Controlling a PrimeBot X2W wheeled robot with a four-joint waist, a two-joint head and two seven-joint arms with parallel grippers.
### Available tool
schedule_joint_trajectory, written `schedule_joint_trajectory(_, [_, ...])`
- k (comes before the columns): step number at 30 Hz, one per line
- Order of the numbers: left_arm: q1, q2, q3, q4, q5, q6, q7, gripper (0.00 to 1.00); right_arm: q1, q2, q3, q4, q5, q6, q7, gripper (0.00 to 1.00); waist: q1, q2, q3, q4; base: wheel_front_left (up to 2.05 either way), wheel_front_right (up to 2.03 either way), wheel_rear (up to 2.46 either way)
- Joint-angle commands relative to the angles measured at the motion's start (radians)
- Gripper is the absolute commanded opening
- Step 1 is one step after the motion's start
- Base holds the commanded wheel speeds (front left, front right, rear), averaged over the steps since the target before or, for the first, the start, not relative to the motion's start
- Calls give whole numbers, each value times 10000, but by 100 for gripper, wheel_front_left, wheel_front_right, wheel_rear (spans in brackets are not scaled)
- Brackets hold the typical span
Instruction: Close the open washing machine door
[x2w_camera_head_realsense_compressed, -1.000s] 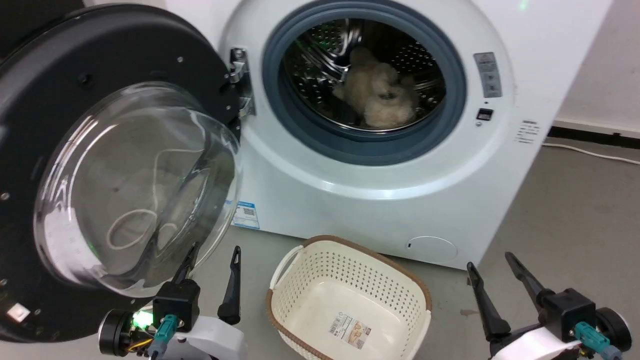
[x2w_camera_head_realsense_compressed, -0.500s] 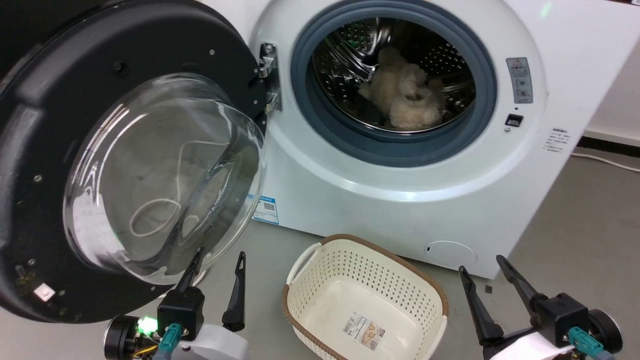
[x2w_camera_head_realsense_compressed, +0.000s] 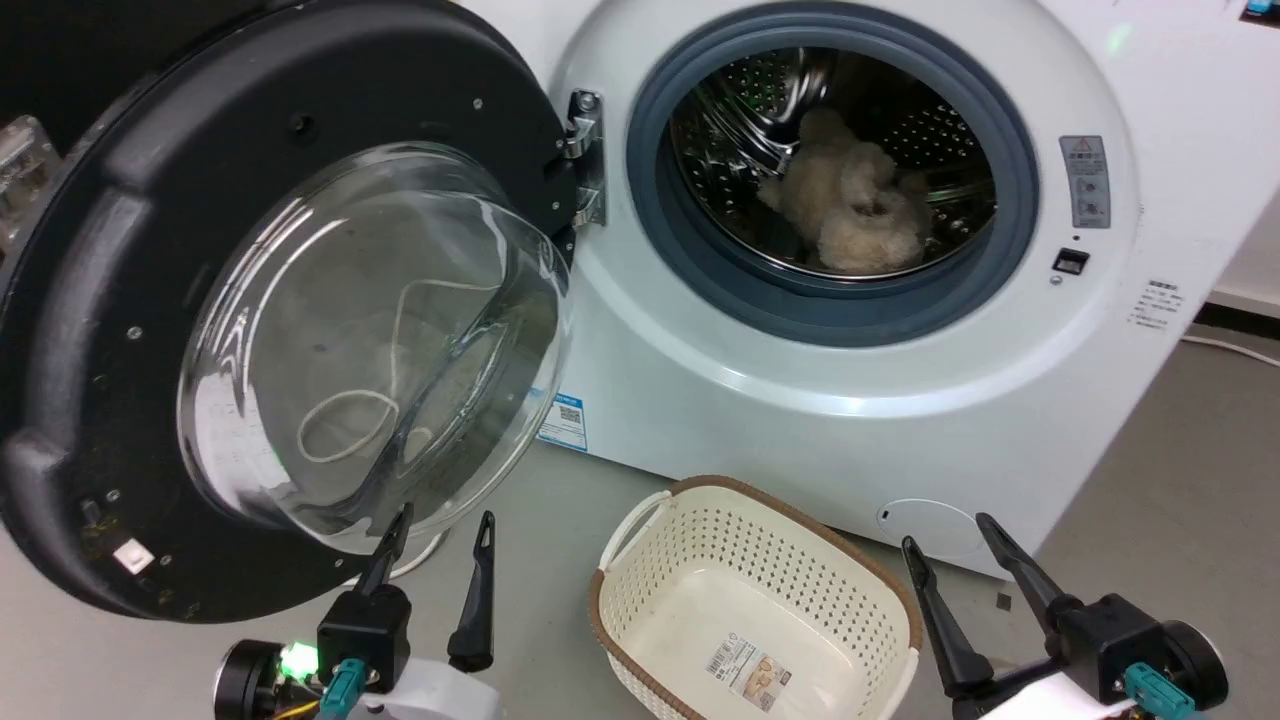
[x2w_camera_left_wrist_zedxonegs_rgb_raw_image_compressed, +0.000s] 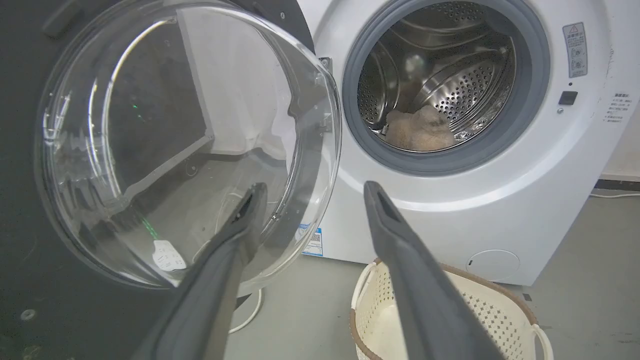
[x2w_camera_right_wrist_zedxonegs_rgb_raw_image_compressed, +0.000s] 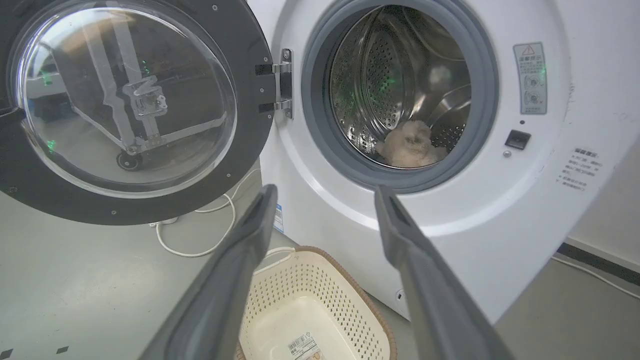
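The washing machine door (x2w_camera_head_realsense_compressed: 290, 330) stands wide open at the left of the frame, hinged to the white washing machine (x2w_camera_head_realsense_compressed: 800, 420). A fluffy tan thing (x2w_camera_head_realsense_compressed: 850, 215) lies in the drum. Low down, the left gripper (x2w_camera_head_realsense_compressed: 446, 515) and the right gripper (x2w_camera_head_realsense_compressed: 945, 532) are spread apart, holding nothing. A cream basket (x2w_camera_head_realsense_compressed: 640, 560) sits between them.

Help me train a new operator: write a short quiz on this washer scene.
1. True or false: the door is shut.
2. What lies in the drum? A) a beige fluffy item B) a blue towel C) nothing
3. Fill in: on the floor before the washer stands an empty cream ___.
Key: 1 false, it hangs wide open. 2 A. 3 basket.
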Motion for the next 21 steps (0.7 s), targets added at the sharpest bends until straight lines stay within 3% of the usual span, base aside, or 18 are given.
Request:
schedule_joint_trajectory(1, [166,60,-55,47,-64,52,-106,100,197,-50,56,26,35,6,-141,100,0,0,-17,59,0,0,0])
schedule_joint_trajectory(21, [396,81,-226,180,-146,174,-524,100,439,-135,404,92,204,7,-559,100,0,0,-82,857,0,0,0])
